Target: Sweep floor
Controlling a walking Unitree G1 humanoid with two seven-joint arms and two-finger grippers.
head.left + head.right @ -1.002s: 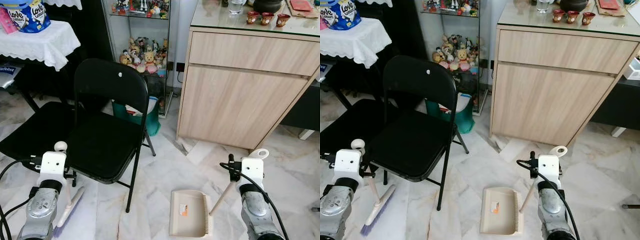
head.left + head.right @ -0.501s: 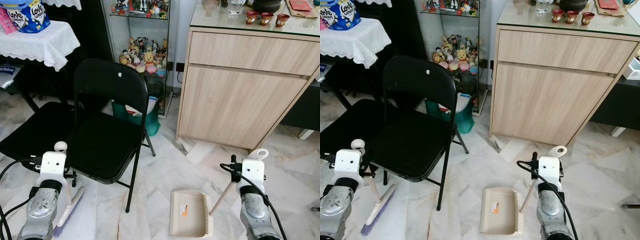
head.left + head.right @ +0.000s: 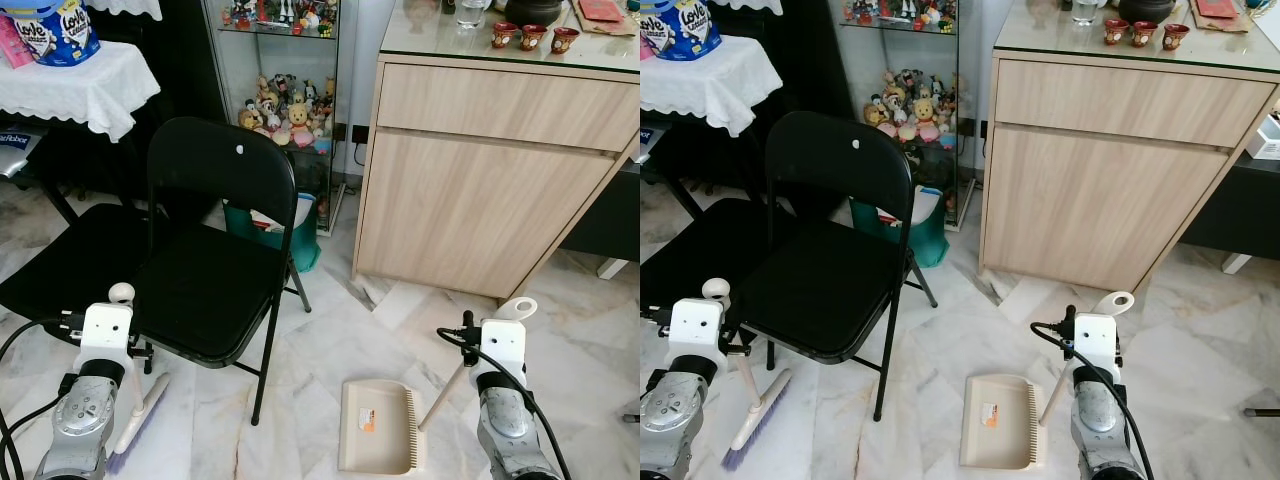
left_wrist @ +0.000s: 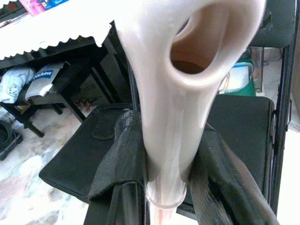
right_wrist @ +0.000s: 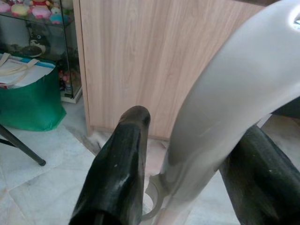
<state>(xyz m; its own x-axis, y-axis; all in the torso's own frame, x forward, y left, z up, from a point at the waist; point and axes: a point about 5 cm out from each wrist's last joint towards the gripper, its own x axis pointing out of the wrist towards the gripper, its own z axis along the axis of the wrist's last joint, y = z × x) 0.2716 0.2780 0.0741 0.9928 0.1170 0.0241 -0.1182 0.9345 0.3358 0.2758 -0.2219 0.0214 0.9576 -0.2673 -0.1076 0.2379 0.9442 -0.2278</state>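
My left gripper point(image 4: 164, 157) is shut on the cream handle of a broom point(image 4: 180, 93). The broom's handle top point(image 3: 121, 293) rises beside the left wrist, and its purple-bristled head point(image 3: 138, 422) rests on the marble floor at the lower left. My right gripper point(image 5: 192, 154) is shut on the pale handle of a dustpan point(image 5: 220, 108). The beige pan point(image 3: 375, 425) lies flat on the floor between the arms, with its looped handle end point(image 3: 518, 308) slanting up to the right wrist.
A black folding chair point(image 3: 215, 270) stands just ahead of the broom, with a second black seat point(image 3: 65, 260) to its left. Behind are a green bag point(image 3: 288, 238), a glass cabinet of toys point(image 3: 285, 110), a wooden cabinet point(image 3: 490, 190) and a cloth-covered table point(image 3: 85, 85).
The right arm has barely moved. Broom, dustpan and the left arm hold their places.
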